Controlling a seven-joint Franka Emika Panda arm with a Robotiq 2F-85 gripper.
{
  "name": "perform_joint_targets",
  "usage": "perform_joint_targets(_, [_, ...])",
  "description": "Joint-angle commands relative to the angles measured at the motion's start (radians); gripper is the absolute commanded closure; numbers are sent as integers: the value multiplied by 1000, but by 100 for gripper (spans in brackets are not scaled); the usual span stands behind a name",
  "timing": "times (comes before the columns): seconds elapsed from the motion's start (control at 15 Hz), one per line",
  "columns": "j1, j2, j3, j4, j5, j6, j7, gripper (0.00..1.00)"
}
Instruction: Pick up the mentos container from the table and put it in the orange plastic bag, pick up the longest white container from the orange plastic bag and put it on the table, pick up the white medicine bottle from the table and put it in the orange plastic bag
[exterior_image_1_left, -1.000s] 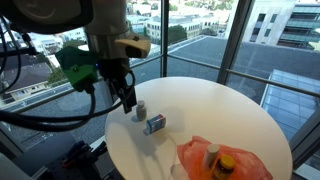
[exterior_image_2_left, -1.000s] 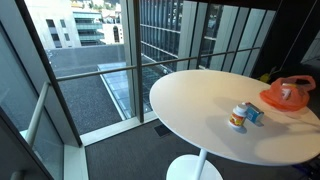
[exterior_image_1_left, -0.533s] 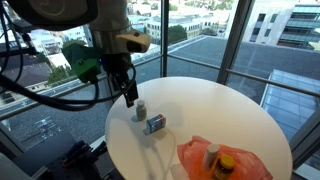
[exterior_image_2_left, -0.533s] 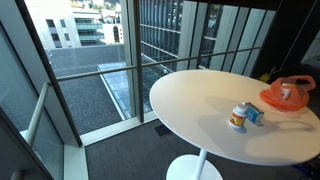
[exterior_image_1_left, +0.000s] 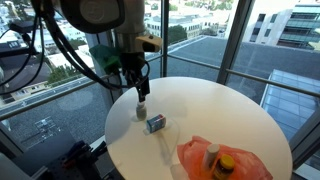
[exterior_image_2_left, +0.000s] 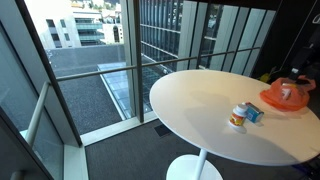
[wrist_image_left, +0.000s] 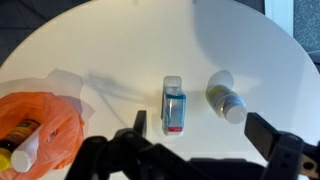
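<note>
The mentos container (exterior_image_1_left: 155, 123) is a small blue-and-white box lying on the round white table (exterior_image_1_left: 220, 110); it also shows in the wrist view (wrist_image_left: 174, 104) and in an exterior view (exterior_image_2_left: 253, 113). The white medicine bottle (exterior_image_1_left: 141, 108) stands beside it, also in the wrist view (wrist_image_left: 226, 97) and in an exterior view (exterior_image_2_left: 238, 116). The orange plastic bag (exterior_image_1_left: 200, 158) lies near the table's edge with a long white container (exterior_image_1_left: 212, 153) in it. My gripper (exterior_image_1_left: 140, 88) hangs open and empty high up and off to the side of the bottle; in the wrist view its fingers (wrist_image_left: 200, 130) are spread below both items.
A yellow-capped item (exterior_image_1_left: 228, 165) also lies in the bag. The bag shows in the wrist view (wrist_image_left: 40, 125) at lower left. Glass walls with railings surround the table (exterior_image_2_left: 200, 95). The table edge is close behind the bottle.
The arm has swung to the right over the table, and the gripper is still high up and short of the bottle. The objects have not moved.
</note>
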Motion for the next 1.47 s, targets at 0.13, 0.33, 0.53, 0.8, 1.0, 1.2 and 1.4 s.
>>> perform_joint_targets(0.13, [4, 227, -1, 145, 42, 38, 27, 0])
perform_joint_targets(0.33, [3, 313, -3, 183, 62, 75, 23, 0])
perform_joint_targets(0.53, [1, 384, -2, 204, 67, 117, 29, 0])
perform_joint_targets(0.8, [1, 468, 0, 199, 53, 212, 60, 0])
perform_joint_targets(1.0, [3, 525, -2, 191, 42, 292, 88, 0])
perform_joint_targets(1.2, [8, 572, -4, 191, 38, 346, 110, 0])
perform_joint_targets(1.4, [15, 618, -7, 190, 32, 393, 134, 0])
